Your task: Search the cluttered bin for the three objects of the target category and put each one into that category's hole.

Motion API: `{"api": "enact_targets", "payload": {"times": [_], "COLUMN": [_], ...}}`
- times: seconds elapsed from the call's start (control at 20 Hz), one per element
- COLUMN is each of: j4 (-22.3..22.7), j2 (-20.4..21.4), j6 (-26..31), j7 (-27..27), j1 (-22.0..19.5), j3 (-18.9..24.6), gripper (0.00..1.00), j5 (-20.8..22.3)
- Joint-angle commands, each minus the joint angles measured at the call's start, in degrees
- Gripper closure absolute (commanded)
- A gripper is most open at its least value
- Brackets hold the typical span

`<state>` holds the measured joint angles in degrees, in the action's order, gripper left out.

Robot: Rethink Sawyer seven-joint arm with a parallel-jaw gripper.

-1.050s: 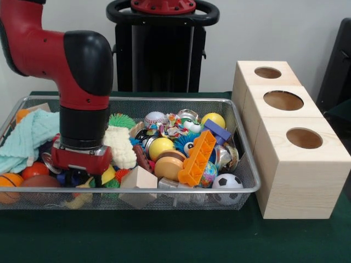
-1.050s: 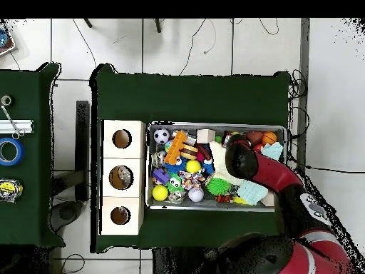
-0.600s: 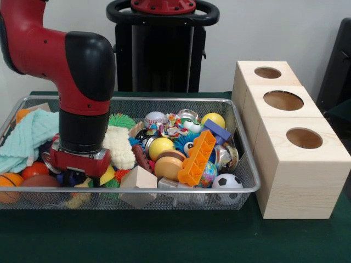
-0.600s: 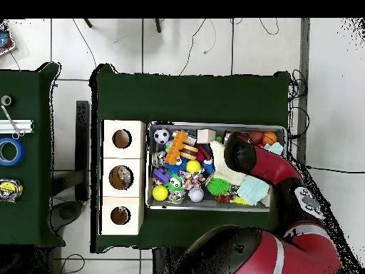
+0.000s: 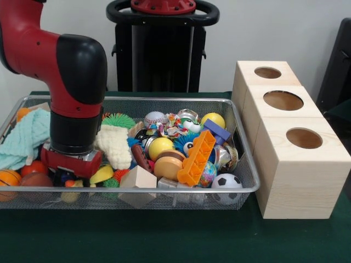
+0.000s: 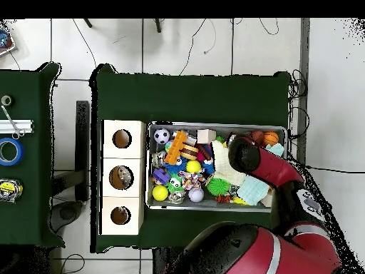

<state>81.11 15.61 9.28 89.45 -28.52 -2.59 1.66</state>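
Covering the table [image 5: 164, 241] is a dark green cloth; behind it a grey wall, and the overhead view shows white floor tiles with cables around the table. Wire mesh bin [image 5: 241, 164] sits on the cloth, packed with toys; three pale wooden boxes [image 5: 299, 164] with round holes stand in a row just beside its end, touching or nearly so. Arm [image 5: 71, 71] comes down into the bin's other end, wrist low among the toys, gripper [image 5: 68, 170] buried between a light blue cloth [image 5: 24, 137], a white fuzzy toy [image 5: 114, 145] and small orange balls [image 5: 10, 179]; cannot tell if its fingers are open or closed, or holding anything. Balls lie all over: yellow ball [image 5: 160, 147], baseball [image 5: 155, 118], soccer ball [image 5: 227, 182]. Orange toy brick [image 5: 196, 159] leans near the bin's box-side end. Bare cloth along the bin's near rim and past the boxes. Second green table [image 6: 28, 157] with tape rolls stands apart in the overhead view.
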Motion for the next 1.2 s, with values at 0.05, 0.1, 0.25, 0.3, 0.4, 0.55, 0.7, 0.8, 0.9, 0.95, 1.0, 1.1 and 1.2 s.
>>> {"api": "enact_targets", "payload": {"times": [0.05, 0.1, 0.25, 0.3, 0.4, 0.55, 0.7, 0.8, 0.9, 0.95, 1.0, 1.1, 1.2], "j4": [5.64, 5.91, 6.51, 6.78, 7.06, 7.73, 8.99, 9.7, 10.44, 10.68, 11.12, 11.94, 12.72], "j2": [-9.23, -9.25, -9.85, -10.14, -10.79, -11.96, -12.14, -12.05, -11.96, -11.94, -11.87, -11.76, -11.67], "j6": [4.14, 3.92, 2.61, 2.14, 1.17, -0.29, -0.75, -0.43, 0.0, -0.24, -0.28, -0.51, -0.64], "j7": [11.05, 10.91, 10.7, 11.14, 11.82, 12.84, 14.92, 15.61, 16.15, 16.12, 16.22, 16.29, 16.1], "j1": [-2.32, -2.67, -4.11, -4.31, -4.55, -5.64, -5.32, -5.02, -5.01, -4.92, -4.96, -4.88, -4.81], "j3": [-5.63, -5.32, -3.64, -3.26, -2.72, -1.02, -0.69, -0.93, -0.87, -0.9, -0.79, -0.8, -0.92], "gripper": [0.0, 0.0, 0.0, 0.0, 0.0, 0.0, 0.0, 0.0, 0.0, 0.0, 0.0, 0.0, 0.0], "j5": [-0.28, -0.39, -0.95, -1.41, -2.17, -3.71, -6.07, -7.31, -8.59, -8.88, -9.33, -10.1, -10.7]}}
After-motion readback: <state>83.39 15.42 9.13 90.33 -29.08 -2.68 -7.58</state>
